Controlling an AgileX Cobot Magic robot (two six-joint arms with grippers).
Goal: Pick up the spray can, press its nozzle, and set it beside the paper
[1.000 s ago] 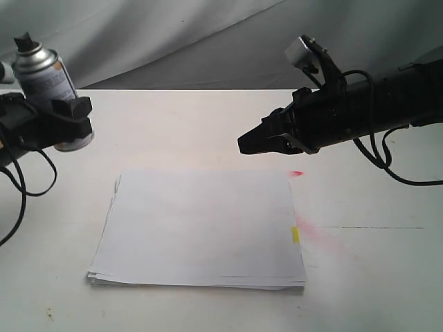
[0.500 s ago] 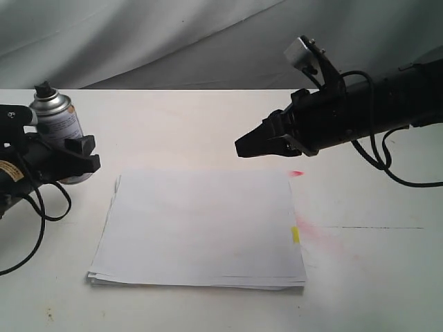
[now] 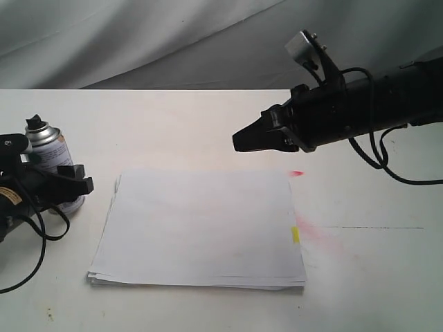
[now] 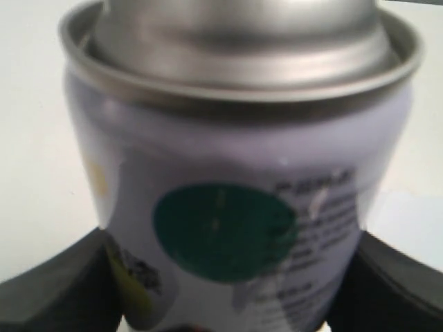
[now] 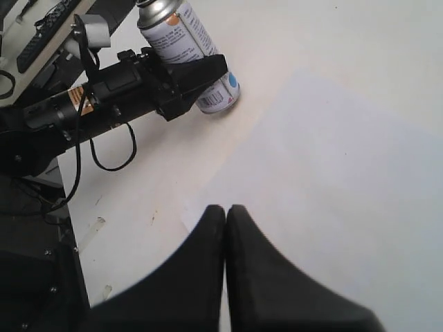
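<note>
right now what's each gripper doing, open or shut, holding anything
Left gripper: closed on the spray can, which is upright next to the paper.
Right gripper: closed, holding nothing.

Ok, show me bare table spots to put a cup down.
Bare: the wide strip of table behind the paper, though the right jaws hang above it; the stretch right of the paper, pink-smudged. Crowded: left of the paper, where the left jaws hold the spray can.
</note>
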